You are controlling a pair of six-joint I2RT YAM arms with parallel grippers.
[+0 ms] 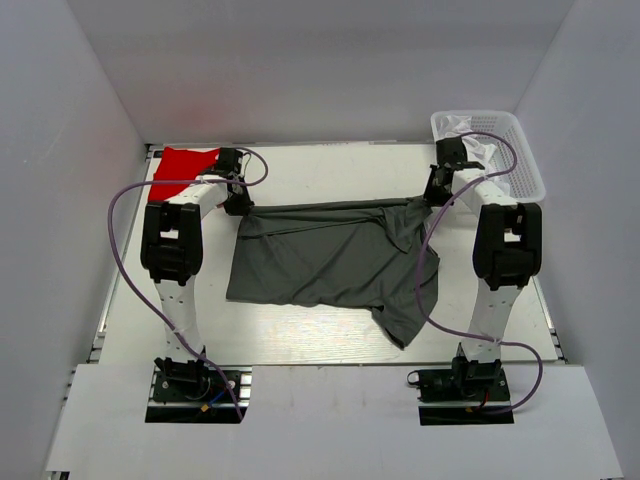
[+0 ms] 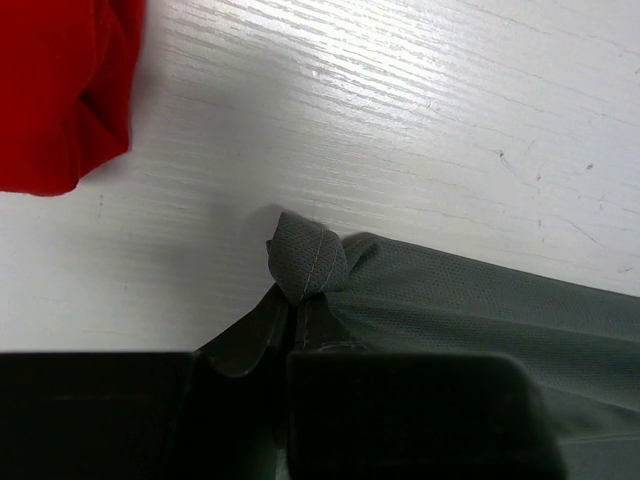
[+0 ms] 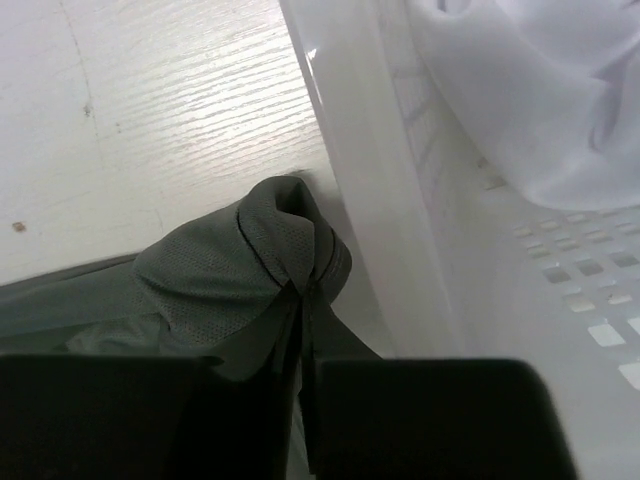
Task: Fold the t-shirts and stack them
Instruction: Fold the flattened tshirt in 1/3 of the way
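While both claws pinch its far corners, the grey t-shirt [image 1: 330,262] lies spread across the middle of the tabletop [image 1: 320,345], its far edge drawn into a fairly straight line between the two arms. Its near right part runs out toward the near edge as a slanted flap, and a fold lies over the far right part. The left claw [image 1: 238,200] is clamped on the far left corner; in the left wrist view a small knot of grey fabric bulges out just beyond the closed fingers. The right claw [image 1: 437,192] is clamped on the far right corner, where a bunch of fabric stands just beside the wall of the white basket [image 1: 520,170]; whether fabric and wall touch I cannot tell. Crumpled white cloth [image 1: 458,124] lies inside the basket, at the far right of the tabletop. A red t-shirt [image 1: 180,170] lies in a compact heap at the far left, near the left claw but apart from the grey one.
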